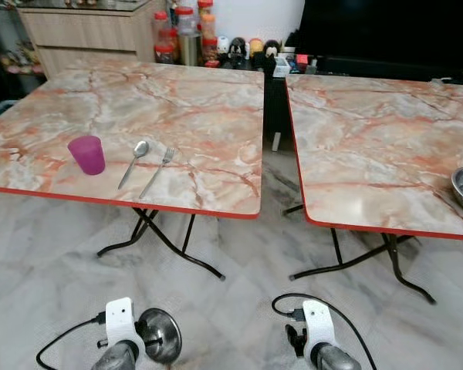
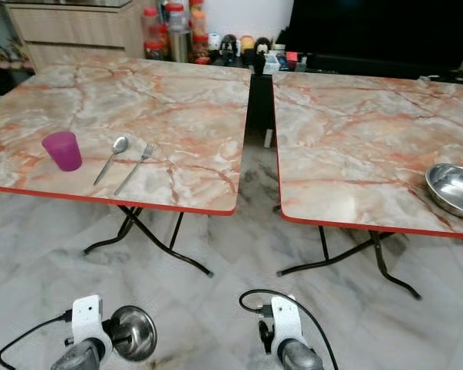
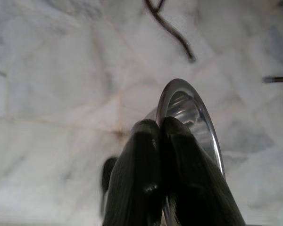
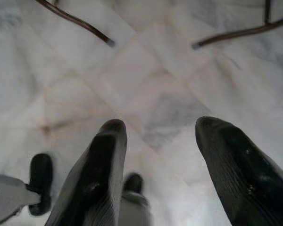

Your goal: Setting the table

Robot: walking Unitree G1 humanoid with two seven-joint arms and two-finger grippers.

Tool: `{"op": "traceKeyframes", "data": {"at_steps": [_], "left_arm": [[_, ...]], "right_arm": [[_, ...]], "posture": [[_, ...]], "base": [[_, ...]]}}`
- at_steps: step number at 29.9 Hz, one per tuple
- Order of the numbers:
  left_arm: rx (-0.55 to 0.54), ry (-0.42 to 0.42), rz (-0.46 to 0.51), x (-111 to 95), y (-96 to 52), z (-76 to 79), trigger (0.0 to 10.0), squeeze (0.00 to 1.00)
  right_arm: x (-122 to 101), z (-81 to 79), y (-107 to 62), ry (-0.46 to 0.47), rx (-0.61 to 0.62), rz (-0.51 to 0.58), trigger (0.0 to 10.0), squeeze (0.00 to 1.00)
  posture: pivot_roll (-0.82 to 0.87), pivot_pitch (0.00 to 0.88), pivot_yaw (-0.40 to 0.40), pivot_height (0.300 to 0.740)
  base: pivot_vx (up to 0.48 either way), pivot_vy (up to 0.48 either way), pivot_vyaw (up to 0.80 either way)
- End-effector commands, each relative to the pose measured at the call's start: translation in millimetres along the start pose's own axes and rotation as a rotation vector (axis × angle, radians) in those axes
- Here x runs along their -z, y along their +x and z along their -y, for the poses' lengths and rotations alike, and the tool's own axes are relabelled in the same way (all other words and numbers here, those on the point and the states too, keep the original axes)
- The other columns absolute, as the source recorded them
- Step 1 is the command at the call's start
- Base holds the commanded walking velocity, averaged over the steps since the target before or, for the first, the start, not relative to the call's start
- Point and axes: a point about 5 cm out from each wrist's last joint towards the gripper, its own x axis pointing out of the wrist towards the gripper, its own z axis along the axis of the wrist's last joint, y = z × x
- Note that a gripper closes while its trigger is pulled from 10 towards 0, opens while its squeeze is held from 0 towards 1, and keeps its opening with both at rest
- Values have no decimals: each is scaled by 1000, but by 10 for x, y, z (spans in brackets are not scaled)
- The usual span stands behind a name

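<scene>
Up close, the left gripper [image 3: 155, 129] pinches a steel bowl's [image 3: 191, 113] rim; the right gripper [image 4: 160, 136] hangs spread

No legible text, label, brand, number or sign anywhere. Jars [image 1: 187, 31] and small items [image 1: 251, 51] behind tables too small and blurred to read any print.

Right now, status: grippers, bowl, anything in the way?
Left gripper shut on small steel bowl, low over floor. Right gripper open, empty. Purple plastic cup, metal spoon, metal fork set on left marble-patterned table. Path clear.
</scene>
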Motion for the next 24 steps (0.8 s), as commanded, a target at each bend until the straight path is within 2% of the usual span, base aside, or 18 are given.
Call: {"op": "traceKeyframes", "data": {"at_steps": [1, 8, 14, 24], "left_arm": [[-3, 12, -4, -2, -1, -27, 10000, 0], [-11, 8, -4, -3, -3, -44, 10000, 0], [-15, 2, -9, 23, -10, -39, 10000, 0], [-25, -10, -8, 32, -16, -63, 10000, 0]], "right_arm": [[-34, -17, 9, 6, 0, 8, 10000, 0], [-34, -8, 7, -19, -1, 9, 10000, 0], [-23, 3, 4, -13, 3, 6, 10000, 0], [-9, 13, 1, 9, 10, 4, 10000, 0]], "posture": [[98, 39, -26, 740], [98, 50, -31, 740], [97, 61, -36, 740], [94, 75, -40, 740]], "base": [[0, -334, 0], [0, -331, 0], [0, -329, 646], [0, -329, 0]]}}
